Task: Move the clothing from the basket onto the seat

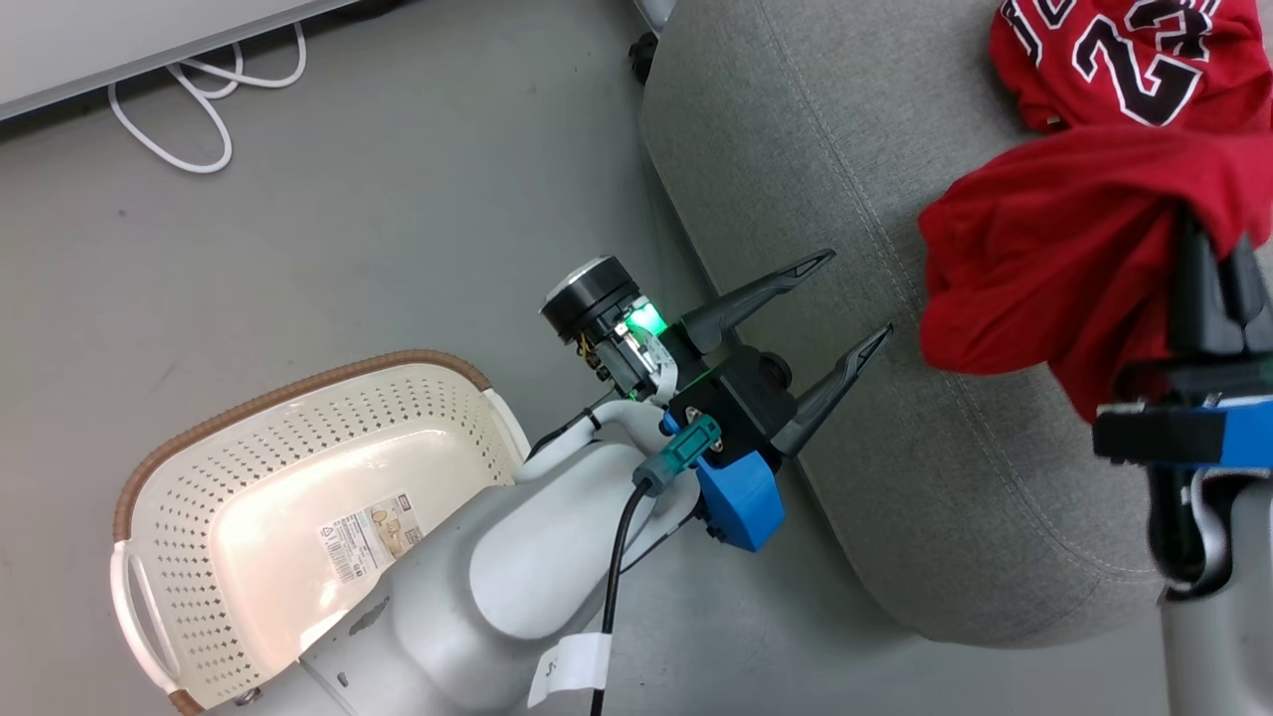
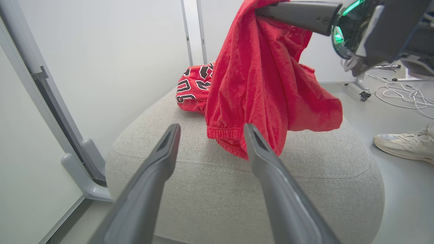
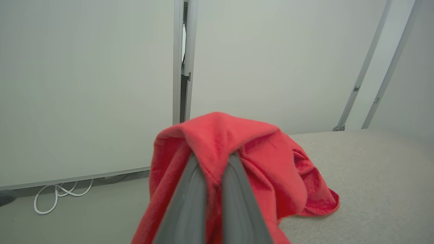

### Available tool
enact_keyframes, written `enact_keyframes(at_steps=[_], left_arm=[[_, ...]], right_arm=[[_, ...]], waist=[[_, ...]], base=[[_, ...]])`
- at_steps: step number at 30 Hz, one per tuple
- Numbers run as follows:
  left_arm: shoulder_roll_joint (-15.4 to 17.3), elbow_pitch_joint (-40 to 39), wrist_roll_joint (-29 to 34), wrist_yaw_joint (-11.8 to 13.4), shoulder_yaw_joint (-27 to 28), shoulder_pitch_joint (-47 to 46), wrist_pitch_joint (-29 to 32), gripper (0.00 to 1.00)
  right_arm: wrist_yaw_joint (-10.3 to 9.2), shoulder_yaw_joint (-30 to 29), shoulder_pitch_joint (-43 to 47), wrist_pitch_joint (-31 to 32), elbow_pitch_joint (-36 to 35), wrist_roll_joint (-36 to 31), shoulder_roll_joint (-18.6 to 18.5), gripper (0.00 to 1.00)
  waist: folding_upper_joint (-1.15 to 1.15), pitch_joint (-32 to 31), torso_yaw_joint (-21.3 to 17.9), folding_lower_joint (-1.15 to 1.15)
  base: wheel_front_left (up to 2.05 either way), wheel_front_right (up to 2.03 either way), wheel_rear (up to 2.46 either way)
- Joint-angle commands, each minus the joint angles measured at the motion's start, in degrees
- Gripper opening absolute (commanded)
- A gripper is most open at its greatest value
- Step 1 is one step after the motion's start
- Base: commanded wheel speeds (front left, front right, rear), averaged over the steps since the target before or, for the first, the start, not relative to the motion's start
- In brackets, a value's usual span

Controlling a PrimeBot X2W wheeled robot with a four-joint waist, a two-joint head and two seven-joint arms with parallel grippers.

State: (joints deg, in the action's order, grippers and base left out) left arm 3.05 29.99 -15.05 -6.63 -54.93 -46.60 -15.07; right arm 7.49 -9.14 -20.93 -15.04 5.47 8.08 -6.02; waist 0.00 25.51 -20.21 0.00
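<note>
The plain red garment (image 1: 1054,249) hangs from my right gripper (image 1: 1208,249), which is shut on it above the grey seat (image 1: 796,139); its lower folds touch the cushion (image 2: 271,101). In the right wrist view the cloth (image 3: 257,159) drapes over both fingers (image 3: 190,196). The red jersey (image 1: 1114,55) with black-and-white lettering lies on the seat behind it (image 2: 191,86). My left gripper (image 1: 845,298) stands open at the seat's near edge, with nothing between its fingers (image 2: 159,159). The cream basket (image 1: 298,477) sits on the floor at lower left, holding only a paper label (image 1: 368,537).
White cables (image 1: 199,99) lie on the grey floor by a white wall panel. A person's pale sneaker (image 2: 403,145) rests on the floor right of the seat. A caster (image 1: 641,55) shows at the seat's far corner. White partition panels (image 3: 84,84) stand behind.
</note>
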Motion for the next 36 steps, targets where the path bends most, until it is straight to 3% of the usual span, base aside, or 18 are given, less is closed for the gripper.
enact_keyframes(at_steps=[1, 5, 10, 17, 22, 26, 30, 36], left_arm=[[0.17, -0.17, 0.37, -0.01, 0.12, -1.12, -0.15, 1.00], [0.40, -0.62, 0.63, 0.51, 0.49, -1.77, -0.15, 1.00], [1.06, -0.86, 1.37, 0.56, 0.50, -3.32, -0.15, 1.00], [1.71, -1.41, 2.92, 0.48, -0.12, -7.19, 0.32, 1.00], [2.57, -2.44, 4.07, 0.37, -0.38, -10.29, 1.31, 1.00], [3.17, -3.34, 4.67, 0.27, -0.62, -12.42, 2.15, 1.00], [3.38, -3.94, 5.06, 0.33, -0.90, -13.78, 2.67, 1.00], [3.89, -4.54, 5.30, 0.64, -1.26, -14.57, 2.94, 1.00]], right_arm=[[0.01, 0.22, -2.73, -0.20, -1.06, -0.57, -1.21, 0.00], [0.01, 0.29, -6.19, -0.20, -1.91, -0.53, -2.76, 0.00], [0.01, -0.99, -14.71, -0.21, -1.99, -0.51, -7.21, 0.00], [0.01, -8.79, -28.09, -0.21, 0.15, -0.28, -15.42, 0.00], [0.01, -15.29, -34.95, -0.17, 5.41, 1.29, -21.48, 0.00], [0.01, -15.73, -35.96, -0.13, 11.72, 0.32, -25.66, 0.00], [0.01, -16.13, -34.87, -0.14, 18.95, -0.66, -26.91, 0.00], [0.01, -17.16, -32.75, -0.13, 24.24, -1.14, -25.07, 0.00]], waist=[[0.00, 0.40, 0.26, 0.00], [0.00, 1.44, 0.71, 0.00], [0.00, 4.39, 1.45, 0.00], [0.00, 10.90, 2.92, 0.00], [0.00, 16.23, 3.44, 0.00], [0.00, 20.02, 3.99, 0.00], [0.00, 22.80, 4.11, 0.00], [0.00, 25.02, 4.08, 0.00]], base=[[0.00, 0.00, 0.00], [0.00, 0.00, 0.00], [0.00, 0.00, 0.00], [0.00, 0.00, 0.00], [0.00, 0.00, 0.00], [0.00, 0.00, 0.00], [0.00, 0.00, 0.00], [0.00, 0.00, 0.00]])
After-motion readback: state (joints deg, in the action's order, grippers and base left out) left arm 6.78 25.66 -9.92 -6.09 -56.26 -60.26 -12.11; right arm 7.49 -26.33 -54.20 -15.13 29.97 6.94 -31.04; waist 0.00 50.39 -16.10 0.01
